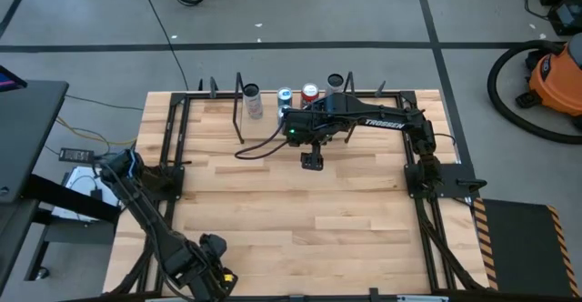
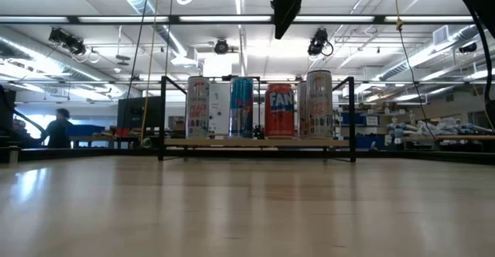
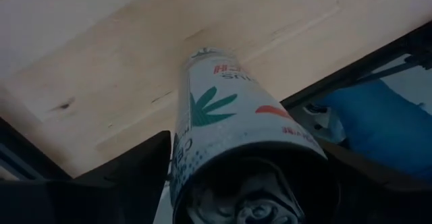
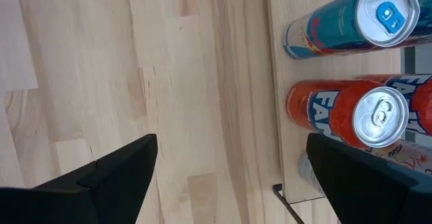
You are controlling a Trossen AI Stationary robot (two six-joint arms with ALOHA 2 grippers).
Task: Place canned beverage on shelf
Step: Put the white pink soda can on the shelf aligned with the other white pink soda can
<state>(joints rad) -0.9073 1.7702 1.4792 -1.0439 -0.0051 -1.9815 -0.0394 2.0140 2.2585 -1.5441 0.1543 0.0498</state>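
Note:
The shelf (image 2: 255, 142) stands at the table's far edge, a light wood board between black end frames, and also shows in the high view (image 1: 300, 111). Several cans stand upright on it: a white one (image 2: 198, 107), two blue ones (image 2: 241, 107), two orange ones (image 2: 280, 110) and a pale one (image 2: 319, 102). My right gripper (image 1: 313, 161) hangs open and empty above the table just in front of the shelf; its wrist view (image 4: 229, 177) looks down on the blue (image 4: 351, 21) and orange (image 4: 351, 116) cans. My left gripper (image 1: 211, 258), near the table's front left, is shut on a white can with a green leaf (image 3: 229, 116). My left gripper holds the white can between its two fingers (image 3: 138, 173), one on each side of the can's wall near its top end (image 3: 185, 163). The pull-tab end faces the wrist and the bottom end (image 3: 206, 52) points at the wooden table. Whether the can rests on the table, I cannot tell.
Black rails (image 1: 173, 147) run along the table's left and right sides. The wood surface (image 1: 300, 211) between the shelf and the front edge is open. A cable (image 1: 259, 147) loops from the right arm onto the table near the shelf's left end.

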